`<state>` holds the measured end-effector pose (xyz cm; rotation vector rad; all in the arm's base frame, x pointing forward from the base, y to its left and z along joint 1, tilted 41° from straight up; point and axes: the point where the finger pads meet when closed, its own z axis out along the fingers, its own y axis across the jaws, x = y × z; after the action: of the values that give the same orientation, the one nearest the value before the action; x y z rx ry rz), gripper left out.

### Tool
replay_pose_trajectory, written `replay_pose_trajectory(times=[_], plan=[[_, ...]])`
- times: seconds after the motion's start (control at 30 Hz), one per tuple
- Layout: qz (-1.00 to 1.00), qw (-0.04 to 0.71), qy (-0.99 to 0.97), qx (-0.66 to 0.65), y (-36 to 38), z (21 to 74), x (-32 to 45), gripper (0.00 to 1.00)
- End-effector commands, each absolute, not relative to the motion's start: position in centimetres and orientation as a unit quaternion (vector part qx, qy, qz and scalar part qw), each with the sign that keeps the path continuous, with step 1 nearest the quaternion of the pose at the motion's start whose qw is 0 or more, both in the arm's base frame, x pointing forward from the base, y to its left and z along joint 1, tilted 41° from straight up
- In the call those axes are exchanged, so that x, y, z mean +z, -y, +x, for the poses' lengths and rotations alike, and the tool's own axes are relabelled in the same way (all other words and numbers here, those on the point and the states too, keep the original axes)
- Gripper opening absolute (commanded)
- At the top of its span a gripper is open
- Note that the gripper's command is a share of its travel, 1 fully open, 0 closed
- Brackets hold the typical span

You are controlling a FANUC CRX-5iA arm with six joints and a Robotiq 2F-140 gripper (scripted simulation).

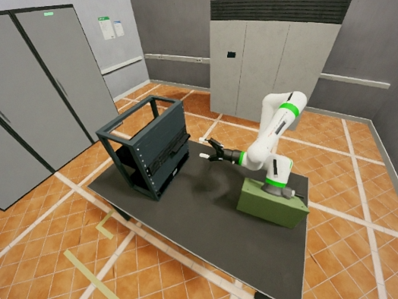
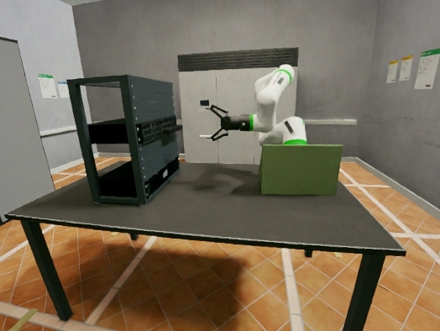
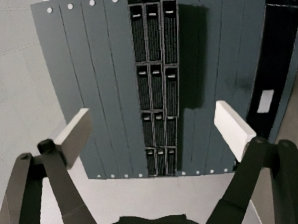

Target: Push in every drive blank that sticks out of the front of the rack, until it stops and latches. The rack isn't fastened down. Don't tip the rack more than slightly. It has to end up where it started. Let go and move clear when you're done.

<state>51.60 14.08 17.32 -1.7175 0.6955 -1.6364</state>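
The dark rack (image 1: pixel 163 125) (image 2: pixel 153 98) (image 3: pixel 80 70) stands upright on the table. A drive unit (image 2: pixel 147 131) (image 3: pixel 154 92) crosses its front at mid-height. At its far end in the exterior view, a dark part (image 2: pixel 171 129) sticks out, also visible in the top view (image 1: pixel 178 146). In the wrist view two blanks in the right-hand column, the top one (image 3: pixel 171 42) and the one below it (image 3: pixel 171 95), look raised beside a broad shadow. How far they stand out is unclear. My gripper (image 1: pixel 203 148) (image 2: pixel 205 123) (image 3: pixel 152 115) is wide open, empty, in front of the rack without touching it.
The arm's base stands on a green block (image 1: pixel 266 203) (image 2: pixel 300 170) at the other end of the dark table (image 1: pixel 213 231) (image 2: pixel 218 210). A lower black unit (image 2: pixel 157 181) (image 3: pixel 270 60) with a white label sits near the rack's bottom. Cabinets stand beyond the table.
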Motion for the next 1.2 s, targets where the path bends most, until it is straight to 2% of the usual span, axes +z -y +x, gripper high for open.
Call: replay_pose_trajectory(times=[0.0, 1.17], plan=[[-0.654, 0.327, -0.267, -0.628, -13.8, 51.5, 17.5, 1.00], [-0.644, 0.318, -0.272, -0.640, -12.2, 51.0, 18.2, 1.00]])
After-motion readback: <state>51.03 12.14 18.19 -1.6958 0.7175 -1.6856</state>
